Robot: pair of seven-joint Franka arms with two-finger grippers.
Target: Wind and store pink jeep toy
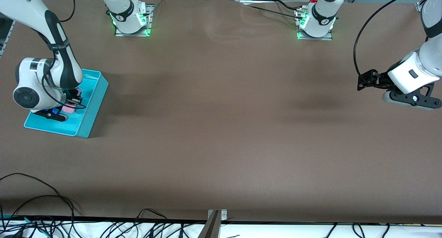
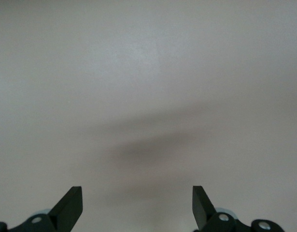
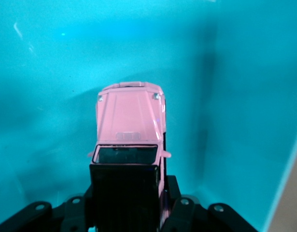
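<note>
The bin point(image 1: 90, 103) sat on the table point(image 1: 221, 127) near the edge at my right arm's end. My right claw point(image 3: 128, 203) was inside it, clamped on the jeep point(image 3: 131, 118). My left claw point(image 2: 137, 205) waited spread over bare table by the edge at my left arm's end.

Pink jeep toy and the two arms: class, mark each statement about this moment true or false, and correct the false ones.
1. The pink jeep toy is inside the turquoise bin. True.
2. The left gripper holds the toy. False: it is open, holding nothing, over bare table.
3. The right gripper is down in the bin, at the toy. True.
4. The bin stands at the left arm's end of the table. False: the right arm's end.
</note>
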